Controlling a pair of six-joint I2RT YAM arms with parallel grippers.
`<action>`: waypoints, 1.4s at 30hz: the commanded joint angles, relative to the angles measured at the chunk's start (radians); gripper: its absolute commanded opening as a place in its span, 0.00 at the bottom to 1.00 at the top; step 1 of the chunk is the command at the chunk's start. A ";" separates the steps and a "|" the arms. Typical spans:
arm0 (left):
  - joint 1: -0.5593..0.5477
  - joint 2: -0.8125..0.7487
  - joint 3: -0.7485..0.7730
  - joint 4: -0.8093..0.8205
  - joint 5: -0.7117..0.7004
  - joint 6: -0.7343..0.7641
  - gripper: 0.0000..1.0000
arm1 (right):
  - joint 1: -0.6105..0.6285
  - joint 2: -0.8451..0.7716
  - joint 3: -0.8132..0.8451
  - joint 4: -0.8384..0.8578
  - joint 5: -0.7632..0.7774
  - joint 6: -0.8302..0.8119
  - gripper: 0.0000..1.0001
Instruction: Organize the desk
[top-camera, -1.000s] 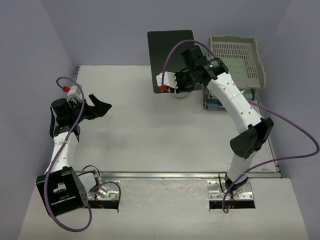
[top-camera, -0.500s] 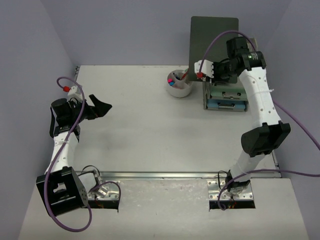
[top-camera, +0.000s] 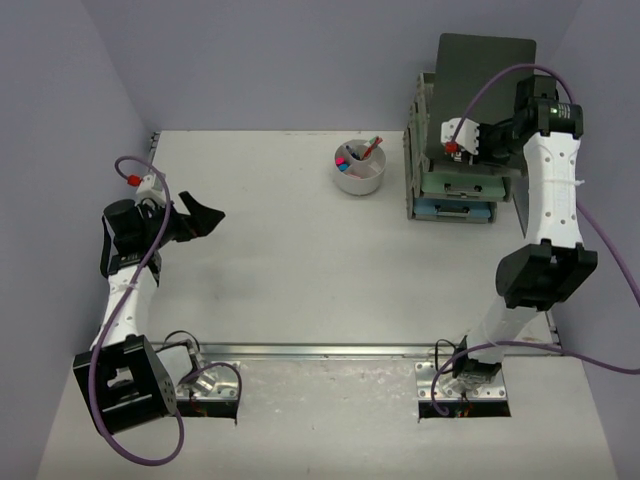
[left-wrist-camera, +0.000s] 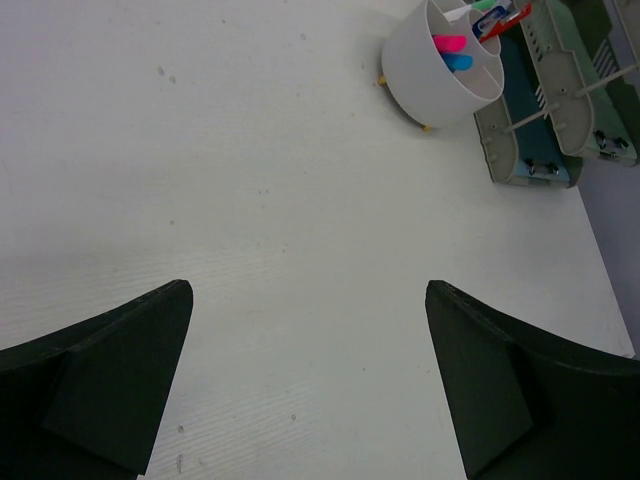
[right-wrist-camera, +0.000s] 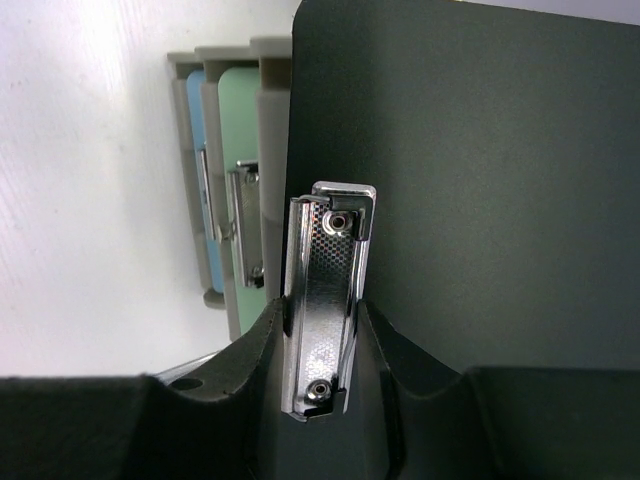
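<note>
Slippage is the worry: the right gripper (right-wrist-camera: 322, 318) pinches only the metal clip (right-wrist-camera: 327, 255) of the clipboard (top-camera: 470, 65) over the trays (top-camera: 452, 207) at the far right of the desk (top-camera: 290, 260); it could swing and catch a rim. The left gripper (top-camera: 203, 213) gapes empty.

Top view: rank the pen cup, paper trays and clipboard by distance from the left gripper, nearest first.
1. pen cup, back centre, nearest the left gripper.
2. paper trays, back right corner.
3. clipboard, held above the trays, farthest right.
</note>
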 joint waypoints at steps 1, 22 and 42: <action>0.015 -0.024 -0.015 0.052 0.013 -0.005 1.00 | -0.038 -0.001 0.042 -0.018 -0.043 -0.131 0.00; 0.016 -0.035 -0.016 0.051 0.012 0.008 1.00 | -0.059 0.085 0.094 -0.117 0.002 -0.232 0.00; 0.016 -0.027 -0.010 0.051 0.011 0.008 1.00 | -0.073 0.085 0.034 -0.042 -0.007 -0.203 0.31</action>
